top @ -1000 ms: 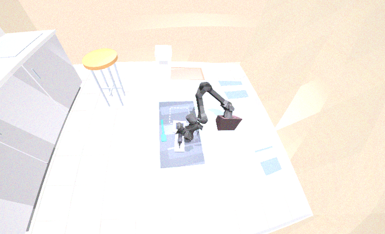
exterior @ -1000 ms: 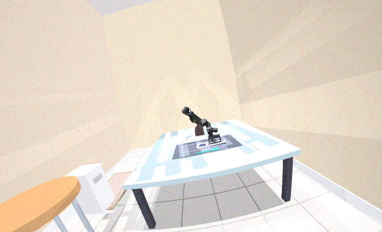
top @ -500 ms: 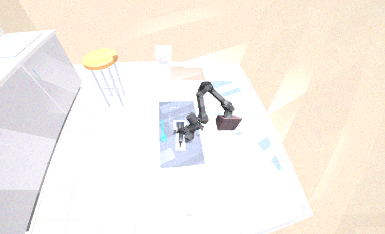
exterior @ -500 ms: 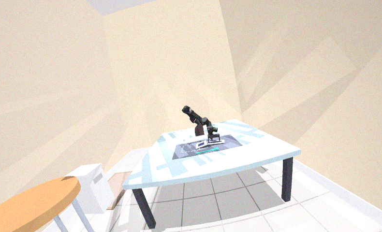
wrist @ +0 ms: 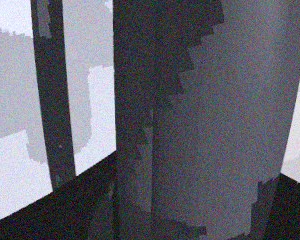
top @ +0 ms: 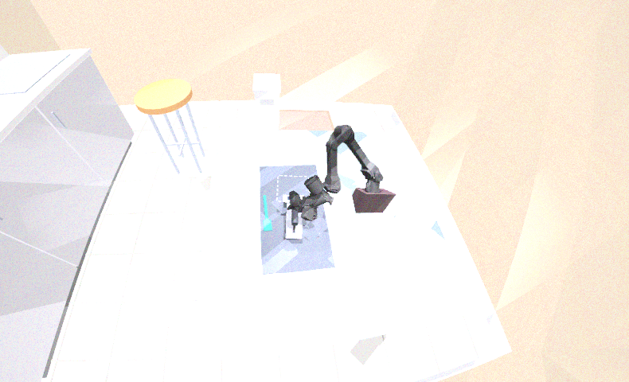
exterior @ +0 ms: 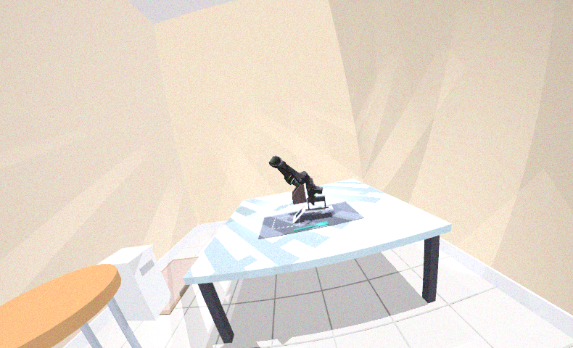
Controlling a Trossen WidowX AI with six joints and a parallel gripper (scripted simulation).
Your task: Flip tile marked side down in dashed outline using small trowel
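My gripper (top: 294,204) (exterior: 315,199) is shut on the dark handle of the trowel. The trowel's long pale blade (top: 289,235) (exterior: 327,208) is low over the mat (top: 303,258) (exterior: 350,209); it also shows in the wrist view (wrist: 97,110). The white tile (top: 285,197) (exterior: 302,211) is tilted up steeply at the blade's end toward the dashed outline (top: 291,176). Its dark marking shows in the exterior view. The arm hides part of the tile and outline in the top view. Whether the blade touches the mat cannot be told.
A teal spatula (top: 267,225) (exterior: 322,224) lies flat along the mat's edge beside the trowel. The dark red arm mount (top: 373,202) (exterior: 298,194) stands beyond the mat. An orange-topped stool (top: 163,94) (exterior: 52,297) stands in front of the table.
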